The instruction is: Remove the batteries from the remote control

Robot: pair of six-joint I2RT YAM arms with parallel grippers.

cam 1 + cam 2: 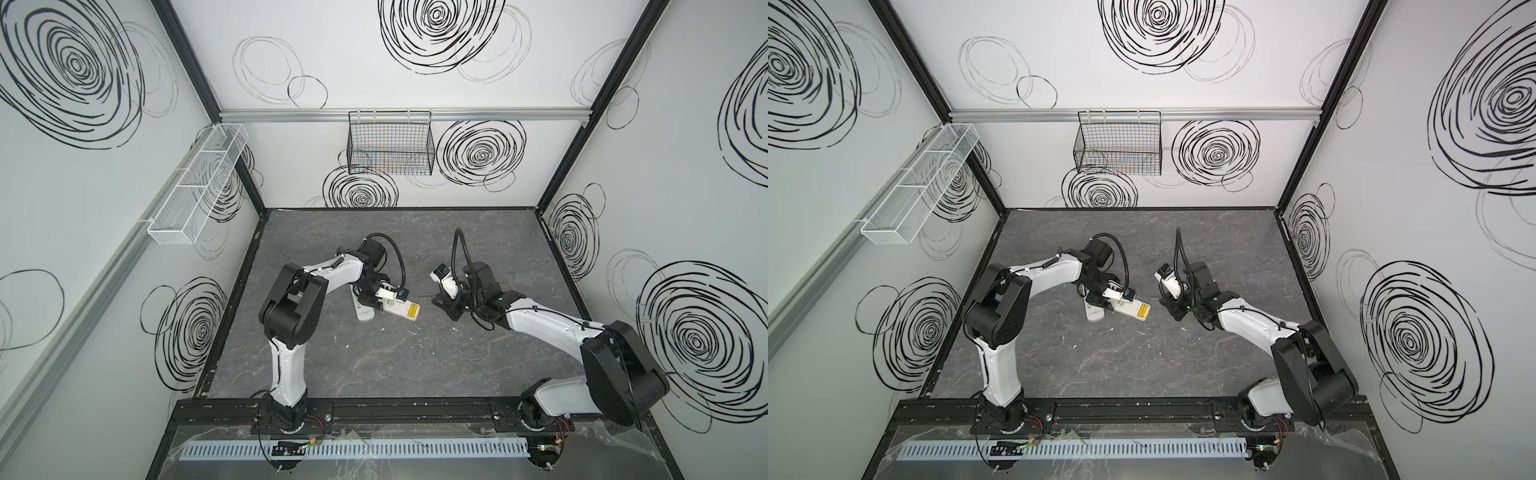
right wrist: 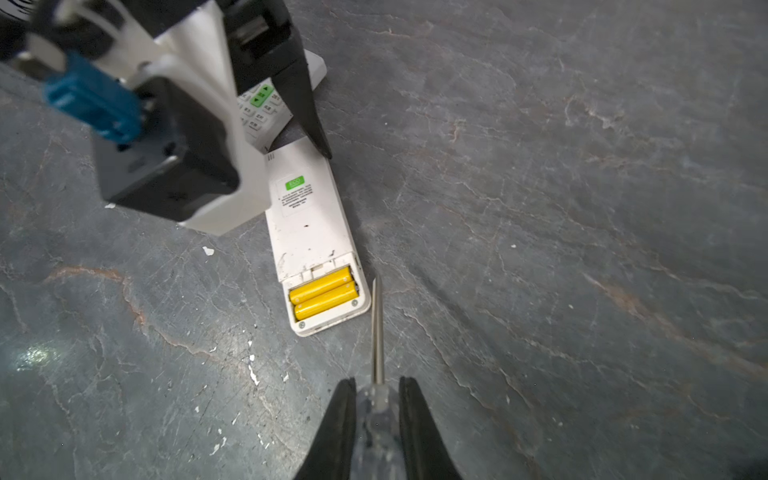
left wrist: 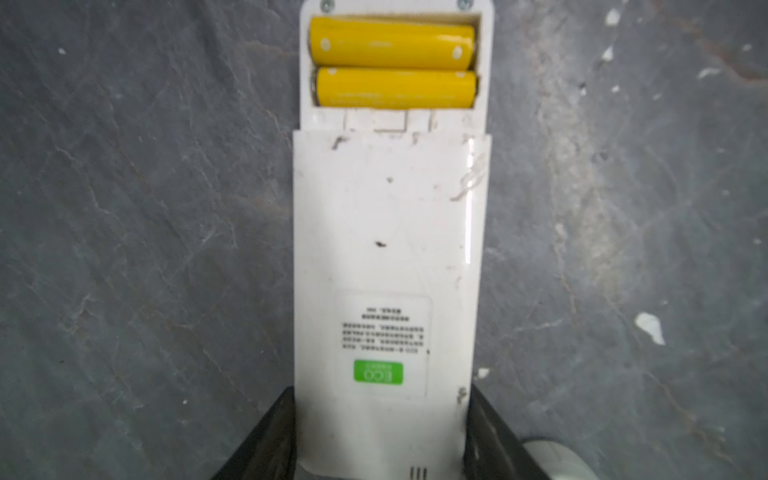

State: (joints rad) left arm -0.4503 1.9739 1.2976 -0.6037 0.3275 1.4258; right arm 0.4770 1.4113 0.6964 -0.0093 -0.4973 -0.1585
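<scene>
**Where the prying could slip**

The tabletop [image 1: 395, 365] is flat and hard, so anything flicked loose would likely roll. The work sits near its middle, well away from all four edges, which leaves some margin.

The remote [image 3: 386, 232] lies there back-up, with its battery bay uncovered at one end. The left gripper [image 3: 381, 391] has its jaws closed against the two long sides of the opposite end. Since only that end is pinned, a sideways shove at the open end could swing the remote or work it out of the jaws. A second remote [image 2: 262, 104] lies keys-up just beside the gripped end. I cannot tell whether the two touch, but if they do, the held one may rock under load.

The screwdriver [image 2: 377, 332] is clamped by its clear handle in the right gripper [image 2: 377, 382]. Its tip is near the side of the open end and seems not to touch it. The smooth handle could twist or slide back between the jaws once the tip meets resistance. The tip could also skid across the white plastic and miss the bay.

The two yellow batteries [image 3: 392, 87] sit side by side in the bay, crosswise to the remote. Levered too hard, one could spring out and roll off. A badly aimed tip might gouge its wrapper or wedge between the pair.
</scene>
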